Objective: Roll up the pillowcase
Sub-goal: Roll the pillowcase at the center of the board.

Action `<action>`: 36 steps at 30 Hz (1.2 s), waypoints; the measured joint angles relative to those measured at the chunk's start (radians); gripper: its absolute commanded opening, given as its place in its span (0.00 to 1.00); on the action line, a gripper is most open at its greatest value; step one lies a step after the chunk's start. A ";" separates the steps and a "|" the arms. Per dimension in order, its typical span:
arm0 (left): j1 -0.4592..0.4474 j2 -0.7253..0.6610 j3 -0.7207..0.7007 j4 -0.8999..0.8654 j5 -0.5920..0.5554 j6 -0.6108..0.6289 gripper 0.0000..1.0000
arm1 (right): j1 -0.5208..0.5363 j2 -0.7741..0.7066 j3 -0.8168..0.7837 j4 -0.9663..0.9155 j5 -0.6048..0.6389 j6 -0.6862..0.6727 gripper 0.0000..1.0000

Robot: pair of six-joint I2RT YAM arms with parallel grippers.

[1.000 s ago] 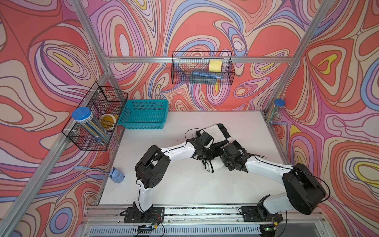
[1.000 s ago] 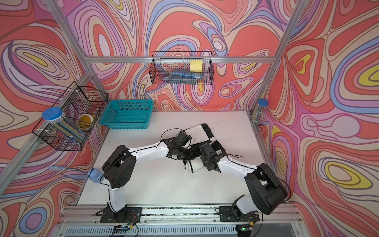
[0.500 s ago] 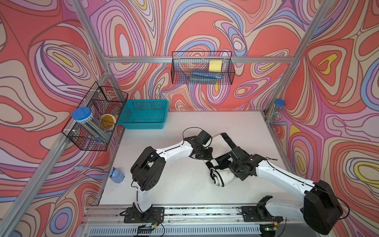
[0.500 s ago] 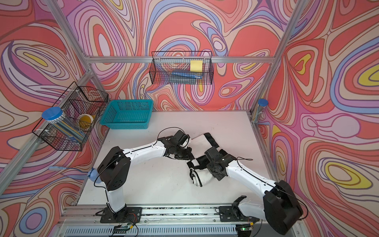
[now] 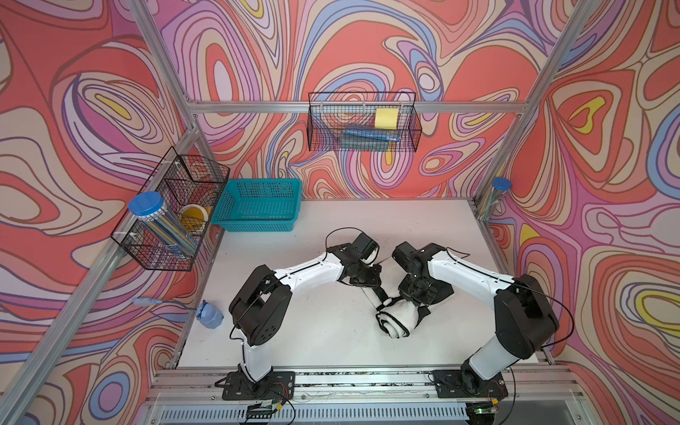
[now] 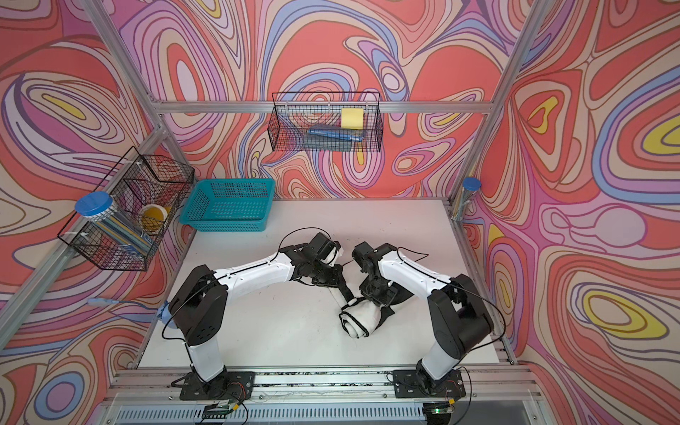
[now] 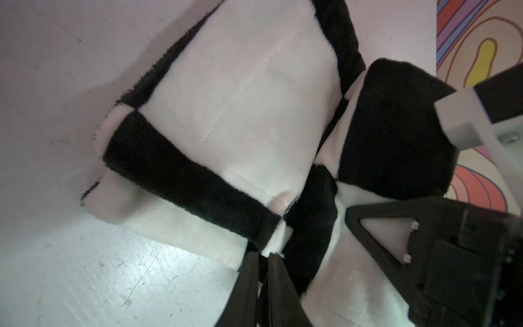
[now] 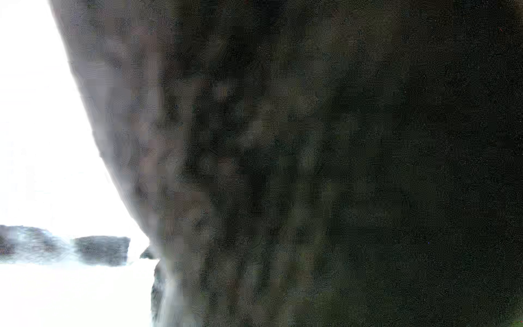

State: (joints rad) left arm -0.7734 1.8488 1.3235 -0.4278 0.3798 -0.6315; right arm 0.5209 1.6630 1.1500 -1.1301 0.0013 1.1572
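- Pillowcase [image 5: 399, 321]: plush cloth in black and white squares, lying on the white table [image 5: 312, 342] a little right of centre. In both top views its near end is wound into a short, thick roll, mostly white with black edging. The unrolled part runs back from the roll beneath the two grippers.
- Pillowcase in the left wrist view [image 7: 240, 113]: a flat white panel bordered by black bands, with a stitched seam across it. A large black square lies beside it, and bare table shows beyond the cloth's edge.
- Left gripper [image 7: 262, 254]: the two slim black fingers stand almost together, with only a thin slit between them. Their tips nip the hem at a corner of the cloth, where a black band meets white.
- Right gripper [image 5: 417, 294]: pressed down on the cloth at the far end of the roll, its body covering the fabric there. The jaws themselves are hidden in both top views; they are drawn close together, and whether cloth is caught between them cannot be told.
- Right wrist view: almost wholly filled by a dark, blurred mass close to the lens, beside an overexposed white area; nothing there can be identified.
- The two grippers are near one another, both over the cloth.
- Teal basket [image 5: 261, 206]: at the far left corner of the table, well apart from the pillowcase.
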 measured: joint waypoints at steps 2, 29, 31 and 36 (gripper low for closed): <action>0.000 -0.002 -0.014 0.000 0.006 0.004 0.15 | -0.013 0.033 0.029 -0.012 -0.018 -0.035 0.26; -0.208 -0.116 0.044 -0.119 0.082 0.238 0.00 | -0.067 0.209 0.219 0.044 -0.115 -0.082 0.61; -0.209 -0.108 0.026 -0.095 0.029 0.231 0.00 | -0.068 0.209 0.219 0.051 -0.122 -0.082 0.61; -0.209 -0.108 -0.058 0.007 -0.106 0.182 0.00 | -0.069 0.208 0.209 0.072 -0.137 -0.084 0.60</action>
State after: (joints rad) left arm -0.9829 1.7412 1.2655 -0.4210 0.2733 -0.4496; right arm 0.4515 1.8713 1.3594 -1.0576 -0.1356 1.0729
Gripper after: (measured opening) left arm 0.058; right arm 0.605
